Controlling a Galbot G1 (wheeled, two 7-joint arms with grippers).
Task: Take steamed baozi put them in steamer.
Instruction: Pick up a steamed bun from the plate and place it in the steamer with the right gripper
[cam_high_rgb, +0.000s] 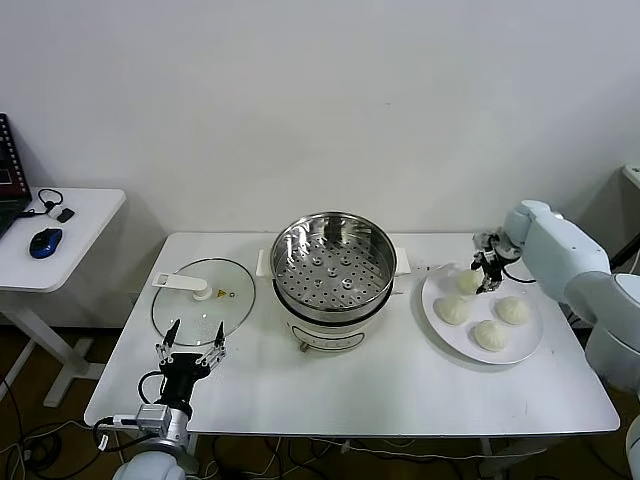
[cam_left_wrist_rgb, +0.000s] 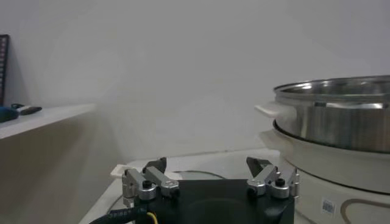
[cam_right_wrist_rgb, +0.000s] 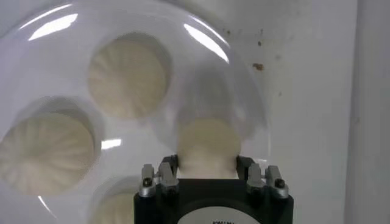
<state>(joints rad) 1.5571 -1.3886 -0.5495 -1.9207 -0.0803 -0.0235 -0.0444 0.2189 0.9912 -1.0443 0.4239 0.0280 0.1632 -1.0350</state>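
Note:
The steamer (cam_high_rgb: 333, 262) stands mid-table with its perforated tray bare; it also shows in the left wrist view (cam_left_wrist_rgb: 341, 115). Four cream baozi are at the white plate (cam_high_rgb: 530, 345) on the right. My right gripper (cam_high_rgb: 487, 275) is over the plate's far left part, its fingers closed on either side of one baozi (cam_right_wrist_rgb: 207, 149), also seen in the head view (cam_high_rgb: 467, 282). Three other baozi (cam_high_rgb: 512, 310) lie on the plate (cam_right_wrist_rgb: 61, 24). My left gripper (cam_high_rgb: 190, 345) is open and empty near the table's front left edge, also seen in its own view (cam_left_wrist_rgb: 210, 164).
A flat glass lid (cam_high_rgb: 203, 300) with a white handle lies left of the steamer, just beyond my left gripper. A side table (cam_high_rgb: 60, 240) with a blue mouse stands at far left. A white wall is close behind the table.

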